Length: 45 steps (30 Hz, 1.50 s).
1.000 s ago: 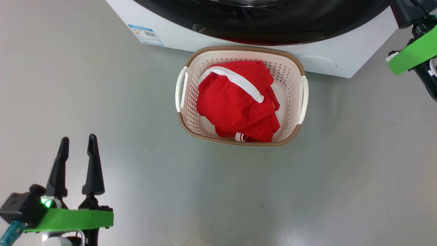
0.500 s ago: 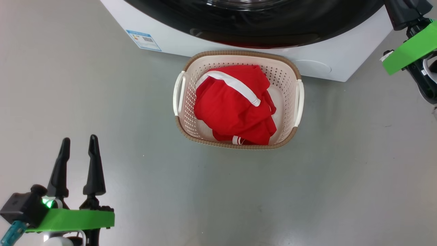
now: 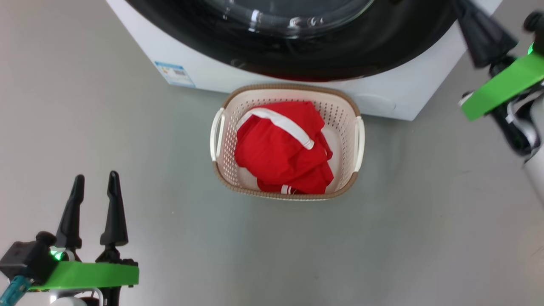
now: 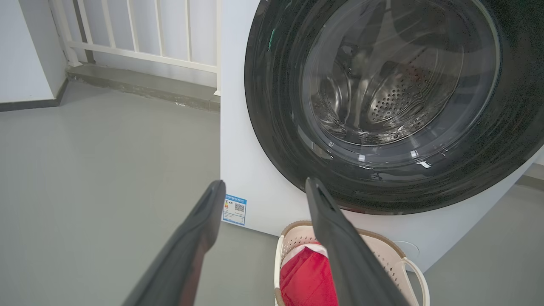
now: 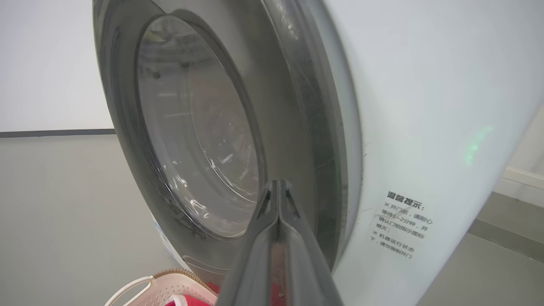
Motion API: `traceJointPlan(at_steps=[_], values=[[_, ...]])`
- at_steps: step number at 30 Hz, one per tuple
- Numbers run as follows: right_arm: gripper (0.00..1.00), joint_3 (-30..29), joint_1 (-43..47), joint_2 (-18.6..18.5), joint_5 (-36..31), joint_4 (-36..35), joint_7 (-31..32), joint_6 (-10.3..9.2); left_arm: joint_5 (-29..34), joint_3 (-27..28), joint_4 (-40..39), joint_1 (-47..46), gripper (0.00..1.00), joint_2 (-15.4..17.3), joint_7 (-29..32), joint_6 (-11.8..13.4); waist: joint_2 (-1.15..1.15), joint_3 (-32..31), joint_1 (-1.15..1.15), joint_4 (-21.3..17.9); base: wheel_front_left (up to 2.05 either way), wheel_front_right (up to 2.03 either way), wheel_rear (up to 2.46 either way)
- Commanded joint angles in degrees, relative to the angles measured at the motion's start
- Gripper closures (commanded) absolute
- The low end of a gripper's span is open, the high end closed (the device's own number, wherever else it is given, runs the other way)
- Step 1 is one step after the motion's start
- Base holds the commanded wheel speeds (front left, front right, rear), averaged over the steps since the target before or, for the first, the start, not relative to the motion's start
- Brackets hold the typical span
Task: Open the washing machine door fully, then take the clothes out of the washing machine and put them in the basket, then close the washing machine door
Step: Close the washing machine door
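- Now aims higher up the white boxy front-loading washing machine point(image 3: 140, 46) than half a second back: a shift of the head camera, not of the things.
- Takes in more of the large round glossy black washing machine door point(image 3: 340, 55), its clear glass bowl included.
- Door shut flat against the machine's front; perforated steel drum point(image 4: 395, 102) visible through the glass in the left wrist view.
- Small cream-white perforated plastic basket point(image 3: 289, 88) with brown woven-look rim on the plain grey floor point(image 3: 127, 127), just before the machine, below the door's lower edge. Same place against the machine as before.
- Bright red fabric clothes point(image 3: 276, 157) with white trim bands heaped inside the basket, lying as earlier.
- Left gripper point(image 3: 96, 176) low at the left of the head view as before: fingers spread apart, empty, pointing toward the machine, well apart from the basket.
- Right gripper point(image 5: 277, 183) clenched, fingers pressed together with nothing between them, up by the door's right edge; touching it or just off, cannot tell. Reaches further into the head view's upper right than before.
- Small blue label point(image 3: 175, 74) low on the machine's front, left of the basket.
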Motion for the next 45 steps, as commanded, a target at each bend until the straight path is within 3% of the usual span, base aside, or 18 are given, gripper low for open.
traceJointPlan(at_steps=[1,25,36,45], values=[[0.00,-0.2,3.3,0.6,0.8,-2.1,-0.3,-0.31,0.3,2.0,-0.9,0.5,0.00,2.0,-0.5,-0.2,0.00,-2.0,0.00,-1.1,0.00,0.00,0.00],[0.00,-11.2,25.6,6.7,-1.8,-13.3,-0.3,-0.31,1.2,1.7,0.0,3.7,0.00,4.6,-0.5,-0.2,0.00,-12.1,0.00,-7.7,0.00,0.00,0.00],[0.00,-14.6,35.3,10.6,-2.6,-17.3,-0.3,-0.31,0.1,1.2,0.3,5.6,0.00,5.4,-0.5,-0.2,0.00,-15.9,0.00,-10.7,0.00,0.00,0.00],[0.00,-15.7,40.2,11.4,-3.3,-18.8,-0.3,-0.31,-1.7,0.3,0.4,7.1,0.00,6.2,-0.5,-0.2,0.00,-18.4,0.00,-12.7,0.00,0.00,0.00]])
